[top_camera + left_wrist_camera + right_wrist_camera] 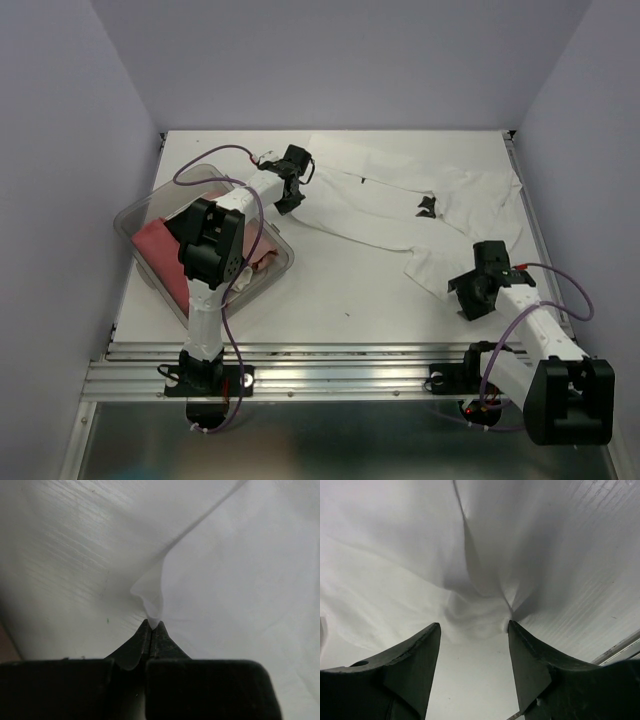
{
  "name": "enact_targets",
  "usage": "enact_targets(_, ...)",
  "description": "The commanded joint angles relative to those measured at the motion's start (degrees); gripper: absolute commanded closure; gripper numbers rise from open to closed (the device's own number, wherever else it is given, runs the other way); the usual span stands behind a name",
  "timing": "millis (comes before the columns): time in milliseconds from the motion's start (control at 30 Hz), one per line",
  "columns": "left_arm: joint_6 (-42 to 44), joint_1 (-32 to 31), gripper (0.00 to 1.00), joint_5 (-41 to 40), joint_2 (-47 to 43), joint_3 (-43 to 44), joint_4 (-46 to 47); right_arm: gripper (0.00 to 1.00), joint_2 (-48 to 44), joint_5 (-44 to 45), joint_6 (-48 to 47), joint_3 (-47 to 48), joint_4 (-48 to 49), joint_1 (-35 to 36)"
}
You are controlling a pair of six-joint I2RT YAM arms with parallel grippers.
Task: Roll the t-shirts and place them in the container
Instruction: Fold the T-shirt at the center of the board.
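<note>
Your left gripper [151,626]: clenched on an edge of the white t-shirt [385,200] at its tips | your right gripper [474,625]: spread wide, bunched shirt between tips, unclamped | shirt's long axis runs gripper to gripper.

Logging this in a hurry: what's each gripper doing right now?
Left gripper: closed, pinching a fold of the white t-shirt.
Right gripper: open, jaws apart on either side of bunched cloth of the same shirt.
</note>
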Motion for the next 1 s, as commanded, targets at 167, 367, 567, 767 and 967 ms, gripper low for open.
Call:
enact_targets(167,0.79,-0.08,1.00,-2.53,-3.57,1.50,-1.85,0.41,1.78,0.30,2.05,-2.03,1.77,-0.37)
enact_targets(367,0.97,-0.08,1.00,-2.79,-3.66,1.76,-2.11,0.35,0.82,3.19,2.84,-0.90,-3.23,-0.37)
enact_targets(567,1.15,-0.08,1.00,-2.88,-3.13,2.56,-2.55,0.42,1.17,2.85,2.58,-1.68,-2.28,-0.37)
enact_targets(767,1.15,-0.08,1.00,-2.97,-2.95,3.00,-2.81,0.90,1.34,3.45,2.93,-2.92,1.50,-0.37)
enact_targets(967,1.06,-0.08,1.00,-2.97,-3.30,3.17,-2.90,0.99,-1.20,8.90,0.82,3.05,0.45,-0.37)
